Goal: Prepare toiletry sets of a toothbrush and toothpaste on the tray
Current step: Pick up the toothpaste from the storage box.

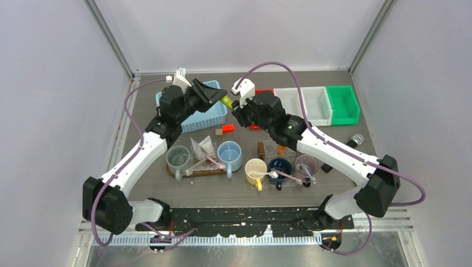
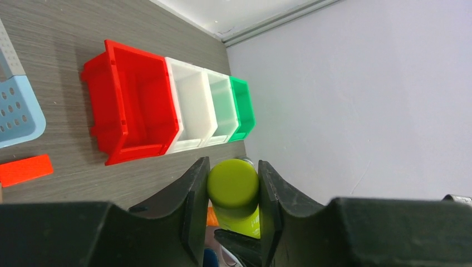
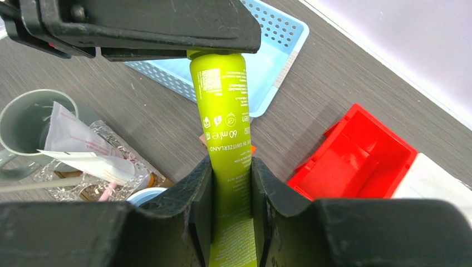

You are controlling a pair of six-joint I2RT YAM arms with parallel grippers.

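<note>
A lime-green toothpaste tube hangs in the air between both grippers, above the table's back middle. My left gripper is shut on its round cap. My right gripper is shut on the tube's flat body. A grey-green mug and a light blue mug stand on the brown tray, with white tubes and a pink toothbrush between them. Cream-yellow, navy and mauve mugs stand right of the tray, with toothbrushes across them.
A light blue basket sits under the left gripper. Red, white and green bins line the back right. An orange block and small brown blocks lie mid-table. A dark bottle lies at the right.
</note>
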